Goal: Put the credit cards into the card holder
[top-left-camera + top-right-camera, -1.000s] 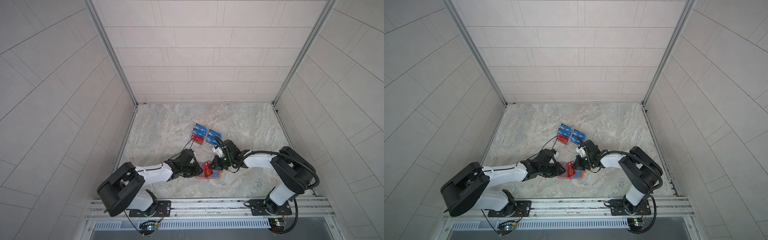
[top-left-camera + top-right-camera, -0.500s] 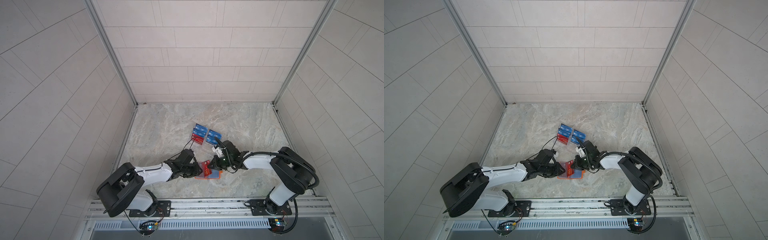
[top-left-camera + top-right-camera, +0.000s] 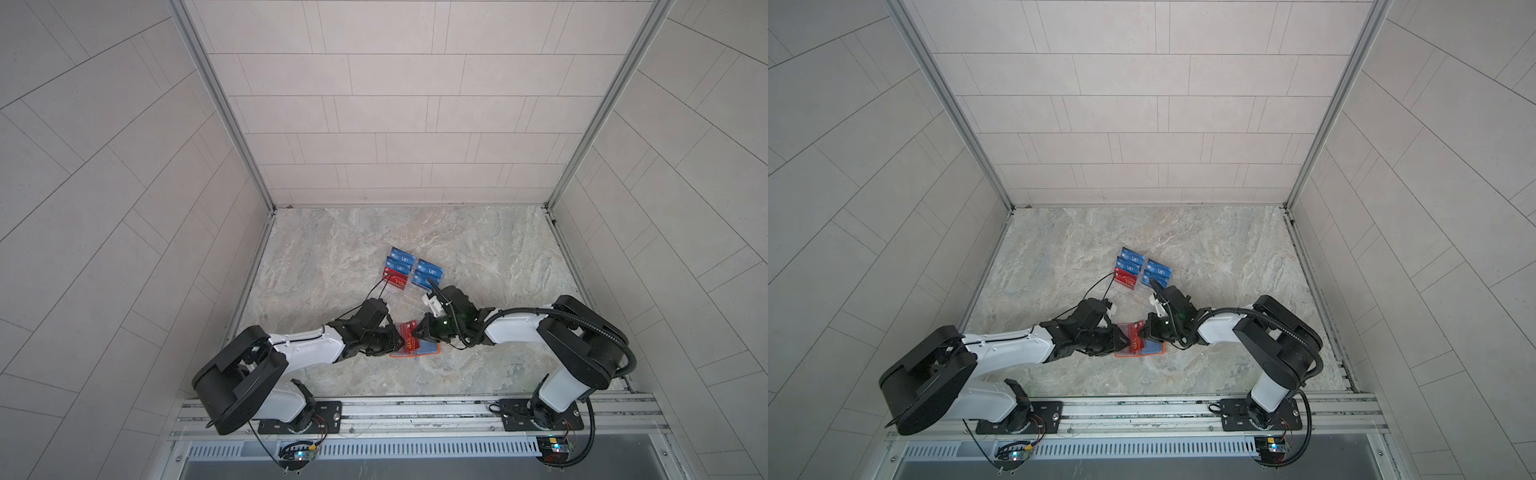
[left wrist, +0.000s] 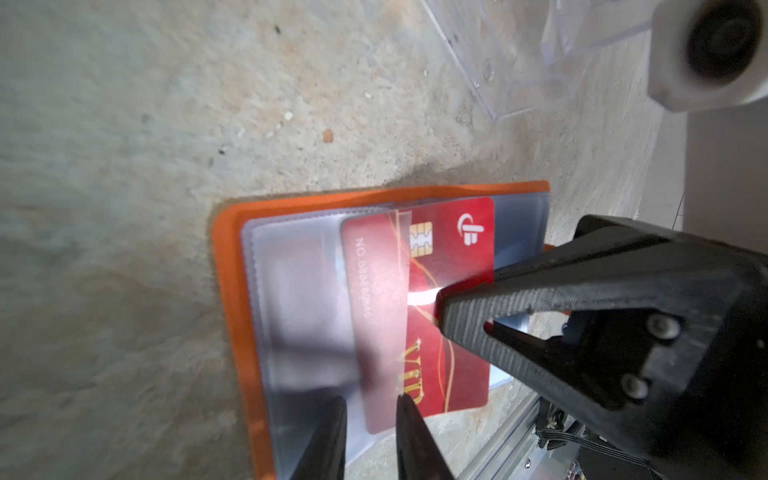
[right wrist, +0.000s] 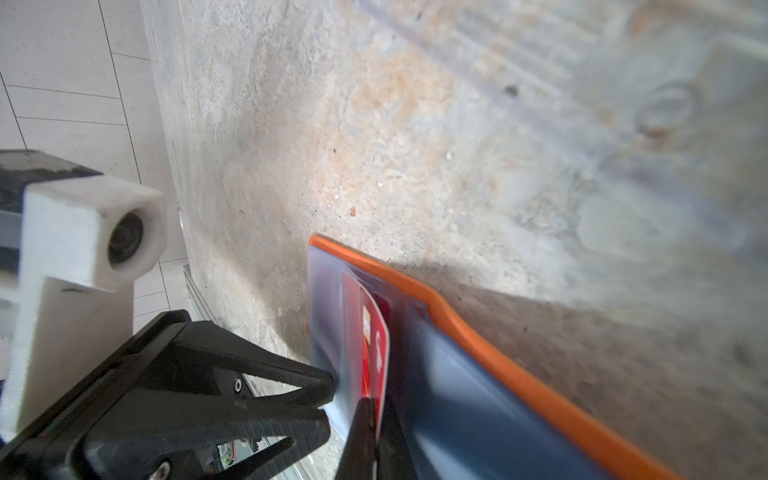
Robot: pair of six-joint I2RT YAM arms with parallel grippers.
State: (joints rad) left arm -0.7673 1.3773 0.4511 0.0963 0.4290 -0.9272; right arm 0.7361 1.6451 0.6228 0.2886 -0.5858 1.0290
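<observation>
The orange card holder lies open on the marble floor between both grippers. A red credit card with gold VIP lettering sits partly inside a clear sleeve. My right gripper is shut on the card's outer edge. From the opposite side my left gripper reaches to the holder, its fingers slightly apart. No card shows through the holder's other half.
Two clear acrylic racks stand just behind the holder, holding several blue cards and a red one. Tiled walls close in the back and sides, and a metal rail runs along the front.
My right gripper has edged left with the red card, sliding it a little further into the sleeve. The left arm has stayed put.
</observation>
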